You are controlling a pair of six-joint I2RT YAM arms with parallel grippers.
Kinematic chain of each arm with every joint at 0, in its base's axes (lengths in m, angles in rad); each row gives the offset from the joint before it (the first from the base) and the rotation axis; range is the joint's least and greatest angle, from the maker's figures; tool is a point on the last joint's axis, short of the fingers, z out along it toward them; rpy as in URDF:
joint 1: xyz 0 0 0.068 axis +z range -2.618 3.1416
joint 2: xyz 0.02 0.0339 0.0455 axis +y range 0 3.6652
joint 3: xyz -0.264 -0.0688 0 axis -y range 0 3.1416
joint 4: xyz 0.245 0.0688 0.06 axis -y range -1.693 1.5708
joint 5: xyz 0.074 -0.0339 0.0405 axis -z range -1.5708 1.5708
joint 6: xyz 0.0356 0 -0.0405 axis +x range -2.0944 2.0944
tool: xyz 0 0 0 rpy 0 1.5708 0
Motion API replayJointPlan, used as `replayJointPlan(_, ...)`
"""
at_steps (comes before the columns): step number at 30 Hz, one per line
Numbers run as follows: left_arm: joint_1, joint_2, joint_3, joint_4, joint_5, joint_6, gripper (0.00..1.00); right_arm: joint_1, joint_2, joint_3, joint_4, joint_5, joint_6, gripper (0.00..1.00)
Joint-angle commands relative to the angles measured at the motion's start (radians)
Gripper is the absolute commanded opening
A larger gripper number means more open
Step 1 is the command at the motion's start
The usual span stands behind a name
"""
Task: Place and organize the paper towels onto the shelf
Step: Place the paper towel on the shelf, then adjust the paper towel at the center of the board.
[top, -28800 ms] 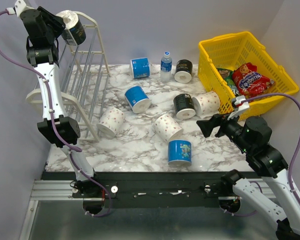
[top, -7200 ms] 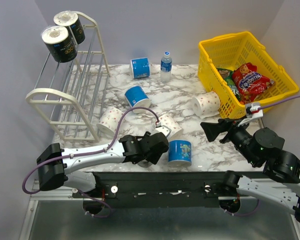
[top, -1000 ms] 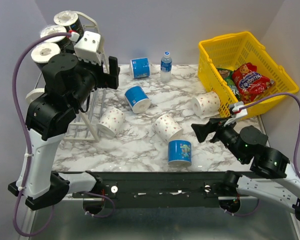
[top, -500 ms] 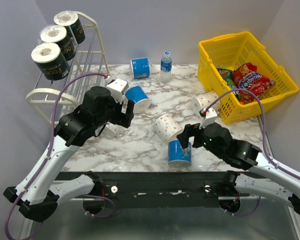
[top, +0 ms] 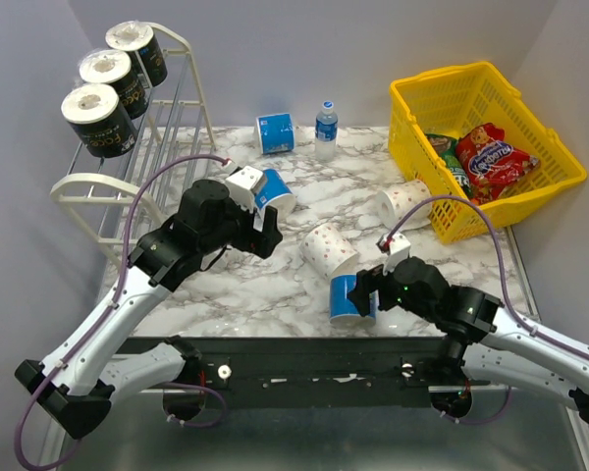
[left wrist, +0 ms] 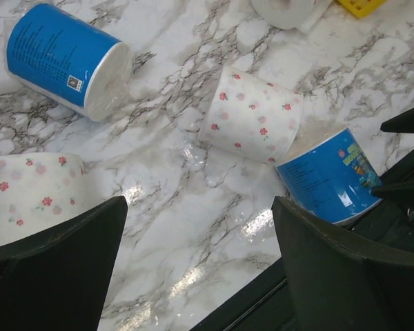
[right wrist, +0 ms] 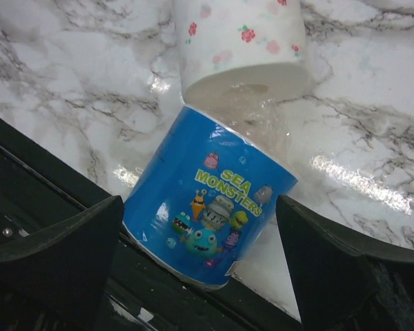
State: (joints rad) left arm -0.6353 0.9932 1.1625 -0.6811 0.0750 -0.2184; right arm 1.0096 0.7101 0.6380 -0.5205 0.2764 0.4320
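Note:
The white shelf (top: 90, 184) stands at the back left with three black paper towels (top: 98, 120) in a row on its top tier. My left gripper (top: 263, 234) hangs open over the table with bare marble under it (left wrist: 199, 201). A dotted roll (left wrist: 29, 189) lies by its left finger, and a blue roll (left wrist: 69, 58) lies farther off. My right gripper (top: 361, 292) is open, its fingers above the near blue roll (right wrist: 210, 210), not pressing it. A dotted roll (right wrist: 241, 38) lies just beyond.
More rolls lie around: blue (top: 275, 132) at the back, dotted (top: 404, 204) by the yellow basket (top: 417, 147) of snack bags. A small water bottle (top: 326, 128) stands at the back. The black front rail (right wrist: 48, 227) runs right below the near blue roll.
My left arm has swung down from the shelf to hover over the middle of the table. My right gripper has moved left and down until it hovers over the near blue roll.

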Motion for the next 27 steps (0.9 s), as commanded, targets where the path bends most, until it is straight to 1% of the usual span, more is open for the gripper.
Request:
replayJointPlan(1, -0.004, -0.06, -0.058, 0.098, 0.055, -0.07, 0.97, 0.012, 0.002, -0.04, -0.007, -0.011, 0.118, 1.0)
replayJointPlan(4, -0.03, -0.088, -0.15, 0.155, 0.051, -0.102, 0.97, 0.014, -0.049, -0.072, 0.007, -0.025, 0.18, 1.0)
replayJointPlan(5, -0.087, -0.096, -0.173, 0.188, 0.031, -0.105, 0.97, 0.014, -0.064, -0.075, 0.004, -0.01, 0.201, 1.0)
replayJointPlan(7, -0.16, -0.114, -0.257, 0.244, -0.042, -0.101, 0.97, 0.014, -0.098, -0.048, -0.047, 0.065, 0.279, 0.99)
replayJointPlan(8, -0.205, -0.126, -0.286, 0.273, -0.126, -0.099, 0.97, 0.012, -0.124, -0.028, -0.071, 0.093, 0.298, 0.99)
replayJointPlan(9, -0.287, -0.128, -0.331, 0.337, -0.167, -0.089, 0.97, 0.012, -0.136, -0.006, -0.117, 0.142, 0.313, 0.99)
replayJointPlan(10, -0.343, -0.123, -0.352, 0.369, -0.217, -0.084, 0.97, 0.012, -0.147, 0.049, -0.139, 0.167, 0.333, 0.99)
replayJointPlan(11, -0.389, -0.11, -0.371, 0.403, -0.315, -0.075, 0.96, 0.012, -0.155, 0.073, -0.156, 0.19, 0.338, 0.99)
replayJointPlan(12, -0.485, -0.099, -0.403, 0.473, -0.36, -0.049, 0.96, 0.014, -0.173, 0.1, -0.171, 0.222, 0.337, 0.99)
replayJointPlan(13, -0.529, -0.084, -0.417, 0.51, -0.412, -0.03, 0.96, 0.012, -0.181, 0.141, -0.171, 0.233, 0.321, 0.99)
replayJointPlan(15, -0.608, -0.032, -0.454, 0.611, -0.518, 0.003, 0.97, 0.014, -0.202, 0.181, -0.165, 0.271, 0.31, 1.0)
replayJointPlan(16, -0.66, -0.01, -0.458, 0.638, -0.54, 0.034, 0.97, 0.012, -0.21, 0.198, -0.165, 0.291, 0.303, 1.0)
replayJointPlan(18, -0.713, 0.063, -0.462, 0.676, -0.588, 0.053, 0.98, 0.014, -0.224, 0.236, -0.164, 0.337, 0.294, 1.0)
replayJointPlan(19, -0.763, 0.09, -0.458, 0.71, -0.599, 0.063, 0.99, 0.014, -0.239, 0.245, -0.161, 0.351, 0.286, 1.0)
replayJointPlan(21, -0.803, 0.175, -0.452, 0.756, -0.641, 0.071, 0.99, 0.014, -0.262, 0.256, -0.145, 0.374, 0.275, 1.0)
replayJointPlan(22, -0.828, 0.205, -0.448, 0.771, -0.702, 0.076, 0.99, 0.014, -0.282, 0.256, -0.141, 0.389, 0.263, 1.0)
replayJointPlan(23, -0.858, 0.261, -0.446, 0.788, -0.728, 0.094, 0.99, 0.012, -0.294, 0.255, -0.133, 0.394, 0.258, 1.0)
replayJointPlan(25, -0.882, 0.31, -0.431, 0.824, -0.783, 0.111, 0.99, 0.012, -0.317, 0.25, -0.122, 0.406, 0.255, 1.0)
replayJointPlan(27, -0.902, 0.37, -0.426, 0.862, -0.805, 0.131, 0.99, 0.012, -0.348, 0.241, -0.121, 0.415, 0.254, 1.0)
